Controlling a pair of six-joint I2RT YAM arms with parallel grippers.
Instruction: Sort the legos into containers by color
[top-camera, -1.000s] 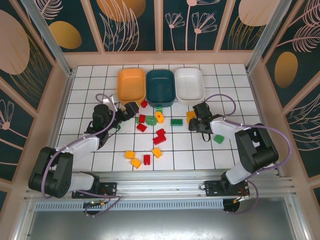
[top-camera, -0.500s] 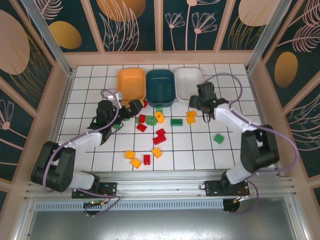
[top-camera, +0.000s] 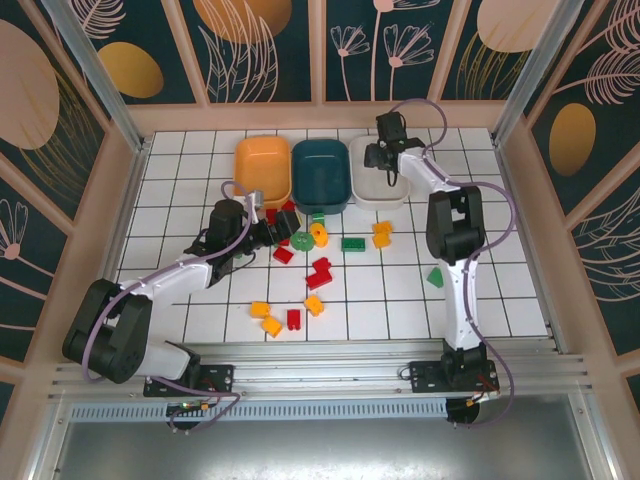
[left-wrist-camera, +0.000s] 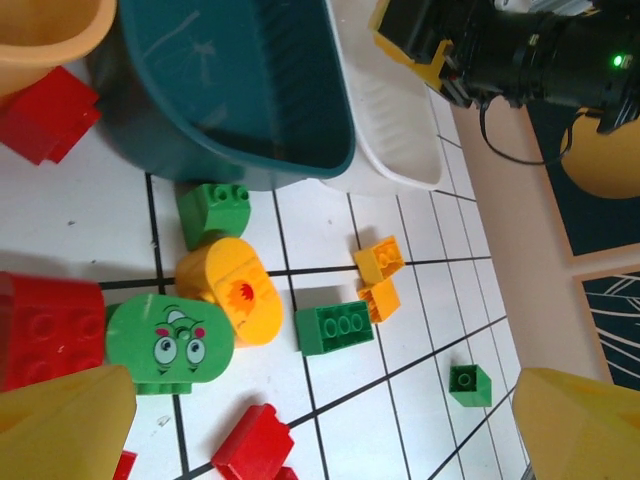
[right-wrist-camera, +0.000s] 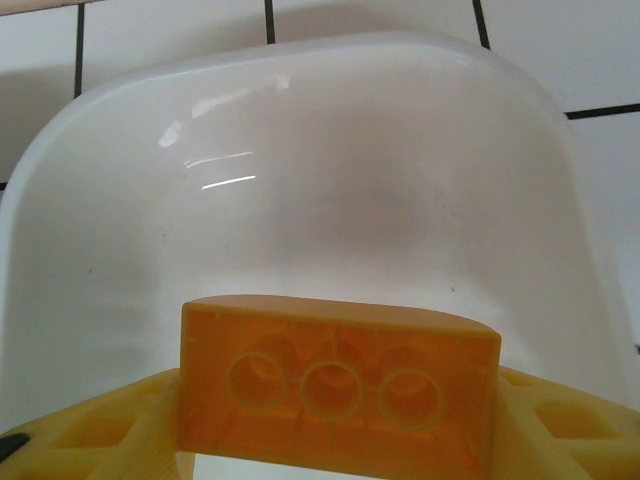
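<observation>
3 trays stand side by side at the far end of the tiled table: the orange tray on the left, the dark teal tray in the middle, the white tray on the right. From above, the orange tray's inside shows plain orange. In the left wrist view the teal tray shows a bare floor.

The right gripper hangs over the white tray, clamped on an orange brick with 3 round holes facing the camera. Behind the brick, the white tray shows only glossy plastic.

The left gripper is spread wide, holding nothing, well above the loose legos just in front of the teal tray. Between its fingers lie a green piece with a cartoon face touching a rounded orange piece, a red brick beside them, a green 3-hole brick and 2 small orange bricks.
</observation>
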